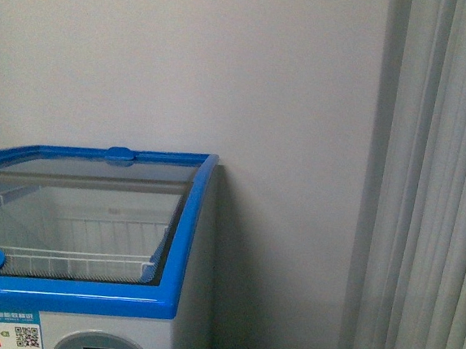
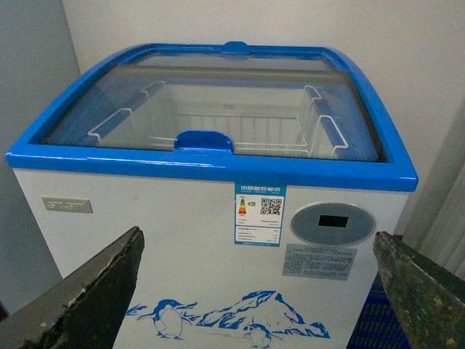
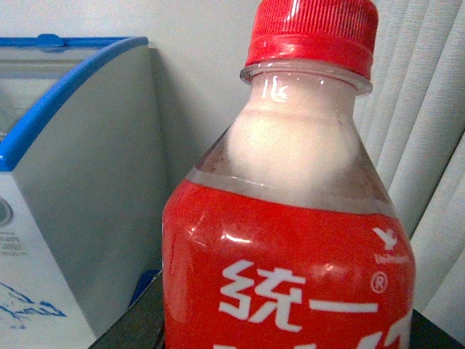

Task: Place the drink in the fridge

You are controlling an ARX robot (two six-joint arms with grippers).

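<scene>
Beside the side wall of the white chest-type fridge (image 2: 145, 218) with blue top trim and a glass sliding lid, outside it, stands upright the clear plastic drink bottle (image 3: 290, 276) with red cap, red label in white characters and pale foam in its neck. The right gripper (image 3: 287, 340) clasps it, dark fingers (image 3: 138, 326) against its sides. Before the fridge's front, the left gripper (image 2: 256, 236) hangs spread wide, empty. Under the lid sits a white wire basket (image 2: 240, 134). Beyond the fridge's side hangs a pale pleated curtain (image 1: 435, 200).
</scene>
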